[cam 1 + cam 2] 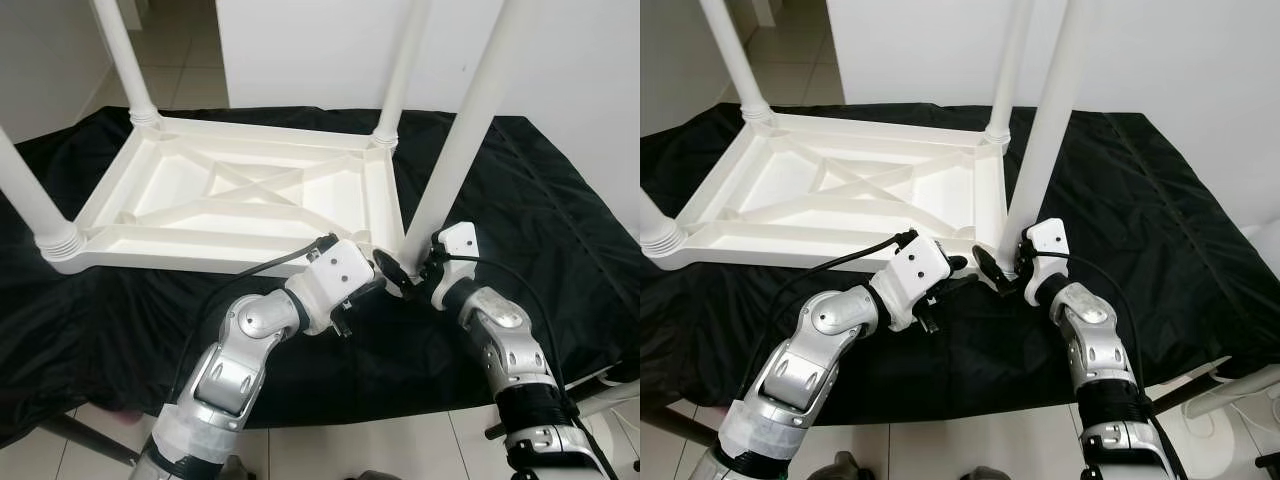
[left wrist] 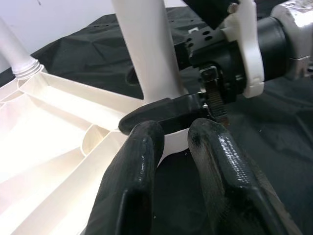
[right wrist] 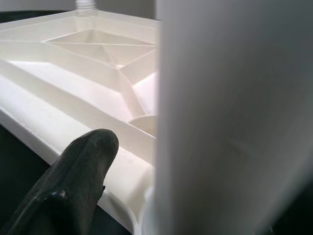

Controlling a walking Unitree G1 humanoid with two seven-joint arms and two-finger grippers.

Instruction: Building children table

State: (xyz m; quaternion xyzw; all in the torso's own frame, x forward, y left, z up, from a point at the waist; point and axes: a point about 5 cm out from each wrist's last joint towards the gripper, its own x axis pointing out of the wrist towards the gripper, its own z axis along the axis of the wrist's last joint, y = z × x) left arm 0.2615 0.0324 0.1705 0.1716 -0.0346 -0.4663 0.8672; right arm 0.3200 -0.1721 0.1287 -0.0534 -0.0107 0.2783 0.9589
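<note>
1. Eye views: the white plastic children's table (image 1: 240,195) lies upside down on my black-draped tabletop (image 1: 560,210), ribbed underside up, four legs standing.
2. Left wrist view: my left pincer (image 2: 173,139), slightly parted, empty, hovers at the near-right leg (image 2: 146,49).
3. Right wrist view: my right pincer (image 1: 425,275) clasps that leg's base.

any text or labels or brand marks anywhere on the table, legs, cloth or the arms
None can be read: the upturned white tabletop, its legs, the black cloth and both silver arms carry no legible words, numbers or logos. The left gripper and right gripper housings look plain too.
</note>
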